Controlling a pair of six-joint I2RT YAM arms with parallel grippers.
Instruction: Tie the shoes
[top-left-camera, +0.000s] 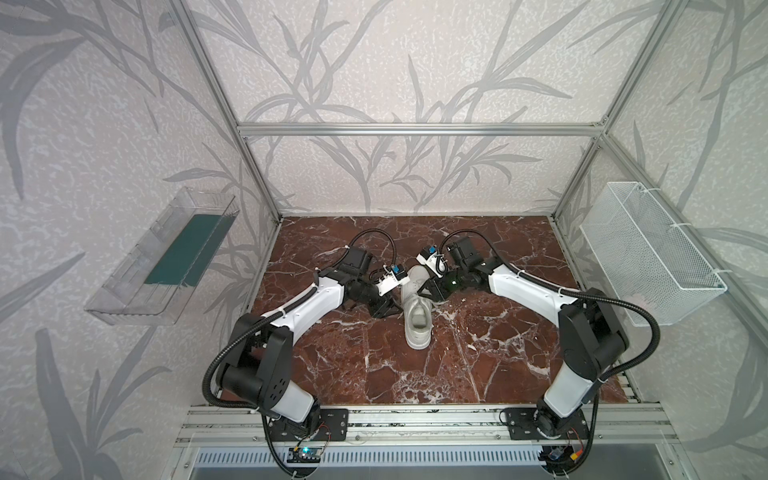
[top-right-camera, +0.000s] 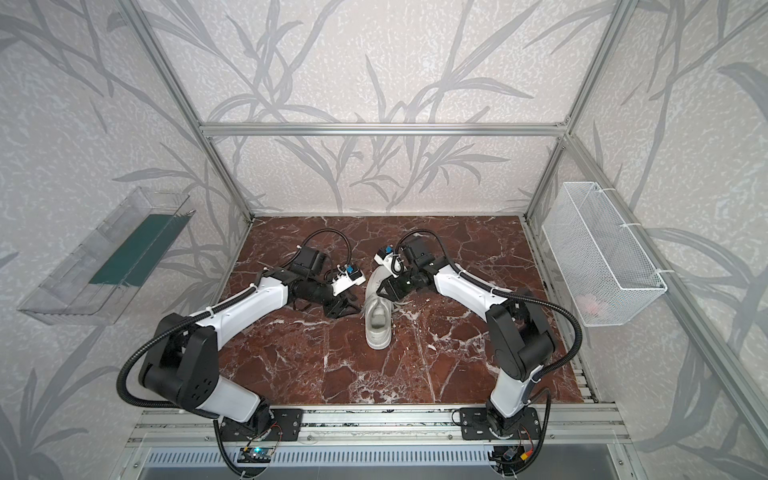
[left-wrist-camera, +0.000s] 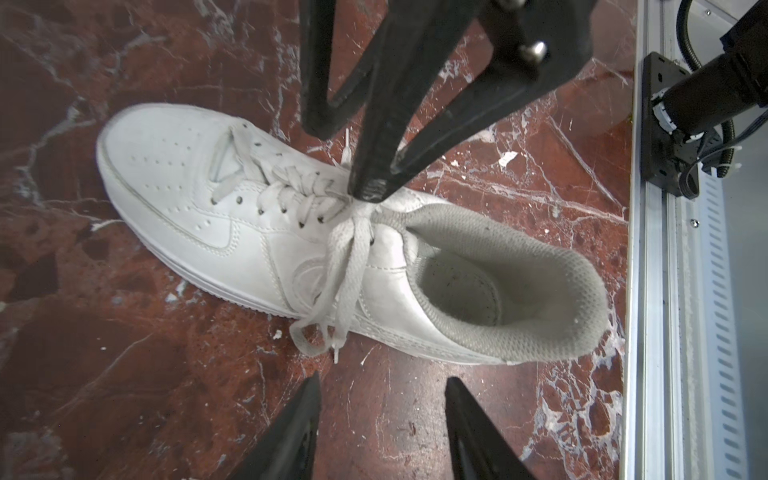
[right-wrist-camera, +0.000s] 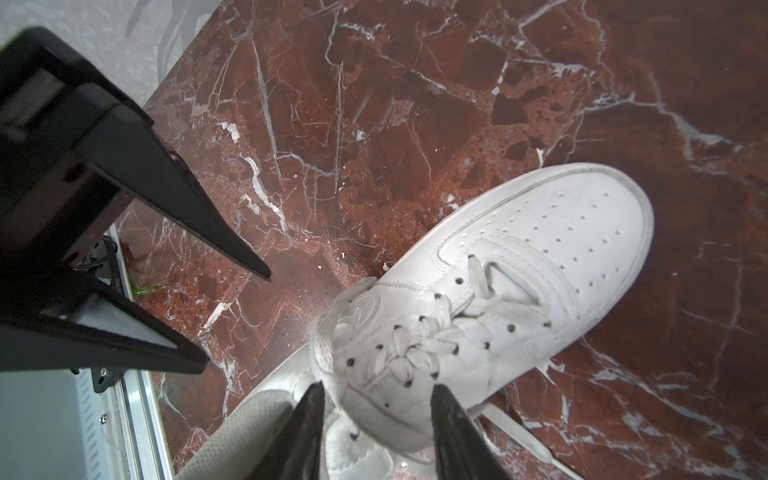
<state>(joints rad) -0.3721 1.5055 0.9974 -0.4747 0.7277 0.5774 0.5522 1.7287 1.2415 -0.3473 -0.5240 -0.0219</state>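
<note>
My left gripper (left-wrist-camera: 383, 376) stands open with nothing between its fingers, just beside the sneaker (left-wrist-camera: 257, 232) on the side where the laces (left-wrist-camera: 353, 266) hang down. My right gripper (right-wrist-camera: 377, 385) also has its fingers apart, astride the sneaker's upper at the top eyelets. Only the left wrist view shows one of those fingers (left-wrist-camera: 370, 183) touching the lace crossing.

That view also shows a lace loop and tip lying on the marble tabletop (left-wrist-camera: 124, 374) against the sneaker's sole. The right wrist view shows another lace on the sneaker's opposite side.

In both top views the sneaker stands upright between my grippers. Well to its left hangs a clear bin (top-left-camera: 124, 286) with a green mat (top-left-camera: 183, 257) inside. Well to its right a white wire basket (top-right-camera: 602, 249) holds something small and pale pink (top-right-camera: 592, 305), too blurred to name.
</note>
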